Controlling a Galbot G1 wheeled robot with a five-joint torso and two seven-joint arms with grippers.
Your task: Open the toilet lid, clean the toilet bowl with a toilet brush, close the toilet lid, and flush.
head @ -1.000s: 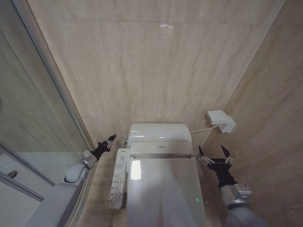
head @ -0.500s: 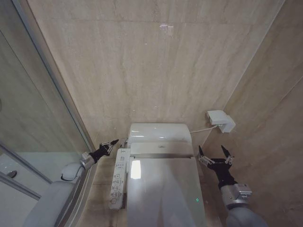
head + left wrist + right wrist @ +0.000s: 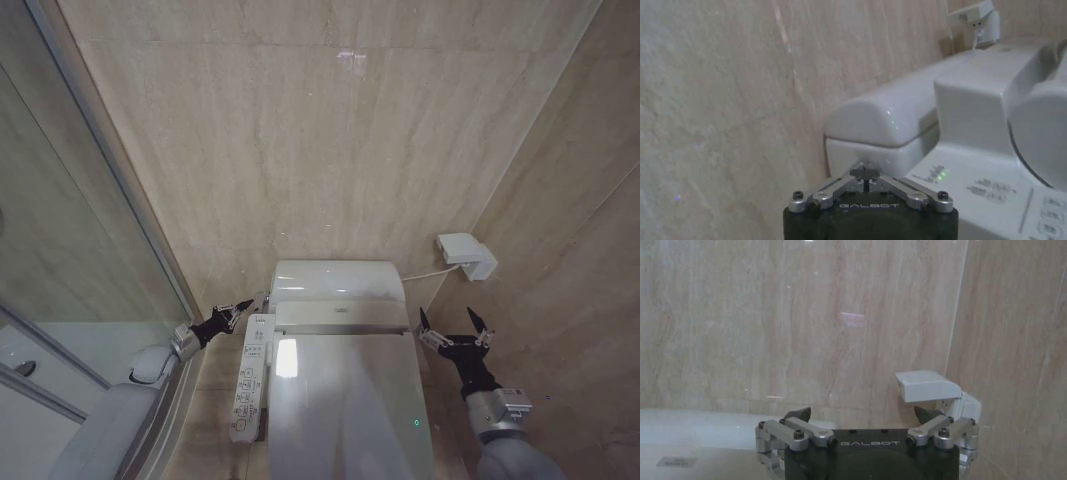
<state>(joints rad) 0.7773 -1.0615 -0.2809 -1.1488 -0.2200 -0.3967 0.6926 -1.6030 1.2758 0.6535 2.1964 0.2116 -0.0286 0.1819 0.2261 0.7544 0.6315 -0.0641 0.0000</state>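
Glossy white plastic everywhere on this toilet, and the toilet lid [image 3: 345,410] is down flat, closed over the toilet bowl [image 3: 425,440], running from the tank end toward the near edge. No brush in sight here.

Starting on the left: the left arm reaches in low beside the glass shower wall [image 3: 70,270], forearm stretched toward the far wall, and the left tool [image 3: 248,306] sits just beside the far end of the button panel [image 3: 250,380], near the lid's hinge corner. Its fingers are drawn together to a point, holding nothing; the left wrist view shows them meeting in front of the tank [image 3: 880,120].

My read: this is the flushing step, lid already closed again. To do it well, the tool wants the flush lever on the tank's left side, not the lid's hinge corner. The closed fingertips should meet the lever and turn it with the lid left down, and the tool must stay clear of those panel buttons.

Across to the right: the right arm rises from the near right corner, wrist upright, and the right tool [image 3: 454,333] hovers beside the lid's far right corner, apart from it, fingers spread wide and empty. Beyond it, a white wall box [image 3: 466,255] with its cable is fixed to the side wall.
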